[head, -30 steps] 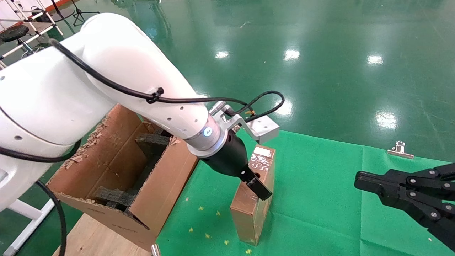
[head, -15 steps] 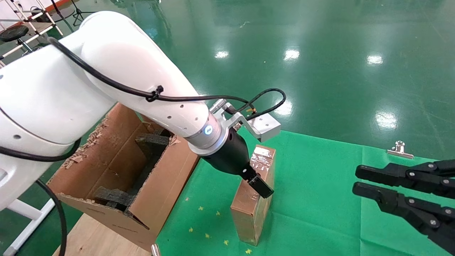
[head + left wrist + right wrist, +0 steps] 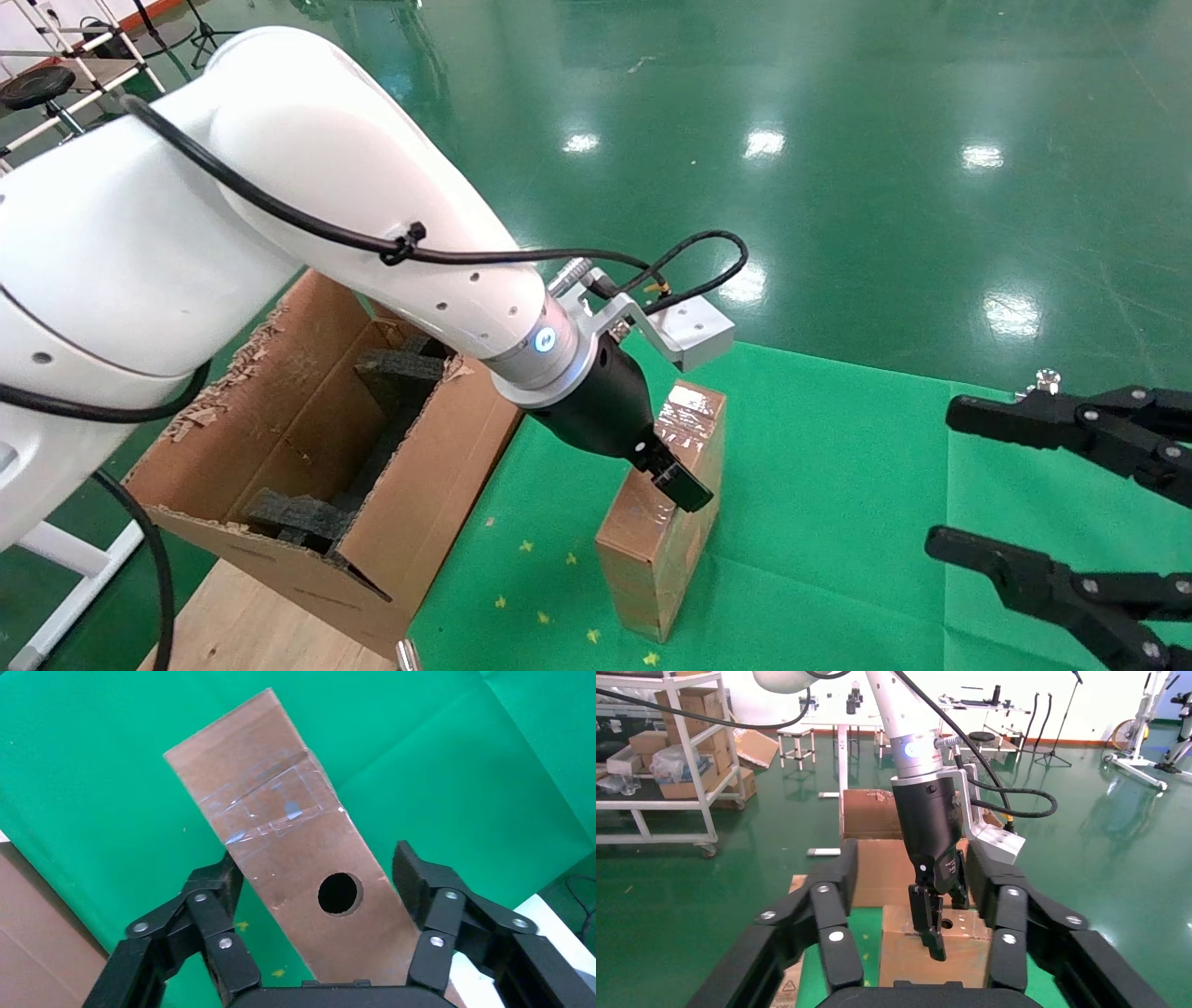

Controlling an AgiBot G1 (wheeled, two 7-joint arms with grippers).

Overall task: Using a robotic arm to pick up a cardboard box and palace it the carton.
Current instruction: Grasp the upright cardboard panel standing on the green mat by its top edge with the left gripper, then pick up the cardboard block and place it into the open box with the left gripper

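My left black linked-finger gripper (image 3: 672,473), on the thick white robotic arm (image 3: 279,224), straddles the small slim brown cardboard box wrapped in clear tape (image 3: 663,522); its fingers (image 3: 218,903) are spread, one touching the box's edge, the other apart from it. The box stands on the green cloth (image 3: 838,485), round hole (image 3: 340,893) facing my palm. The large torn-edged corrugated carton (image 3: 307,466) sits beside the box. My right all-black gripper (image 3: 1015,485) hangs partly open, well apart from the box.

Brown cardboard box (image 3: 663,522), green cloth (image 3: 838,503)
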